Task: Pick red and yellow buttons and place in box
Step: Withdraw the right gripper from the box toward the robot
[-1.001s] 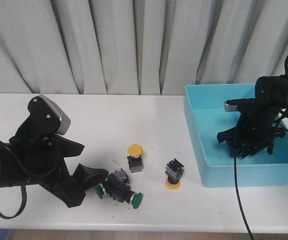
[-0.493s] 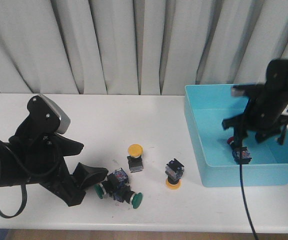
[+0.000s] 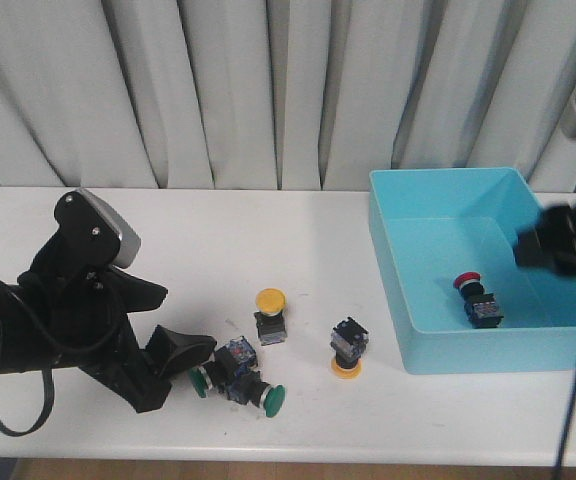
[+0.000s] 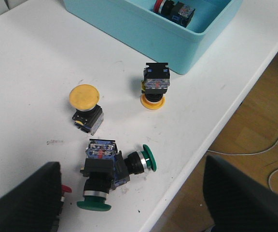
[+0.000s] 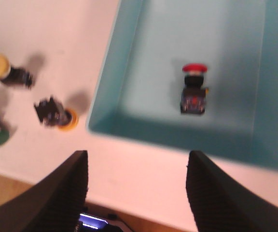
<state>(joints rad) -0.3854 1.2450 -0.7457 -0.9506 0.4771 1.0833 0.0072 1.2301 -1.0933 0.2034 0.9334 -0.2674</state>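
Since one red button [image 3: 475,297] already lies on its side on the floor of the box [image 3: 406,260], in the right half of the front view, we judge the remaining work to be the two yellow buttons and another red button on the white table [image 3: 268,215]. One yellow button [image 3: 270,315] stands cap up at the lower centre of the frame; the other yellow button [image 3: 347,350] sits inverted just right of it, cap down on the table and black body uppermost, near the box's left wall. Two green buttons [image 3: 240,378] lie tangled together at the lower centre, just beside the left gripper [image 3: 183,352].

These switches look rigid and light, hard plastic throughout, so we expect no give under the pads. The round caps are smooth and would likely slip; the blocky black body offers flat opposing faces and is the better place to pinch. The inverted one presents its body upward and should be the easier take.

The left gripper's fingers [image 4: 30,200] stand wide apart in its wrist view, nothing between them, though the other red button shows partly at the left finger's edge. The right gripper [image 5: 135,193], blurred at the right edge of the front view, also shows its fingers spread and empty.
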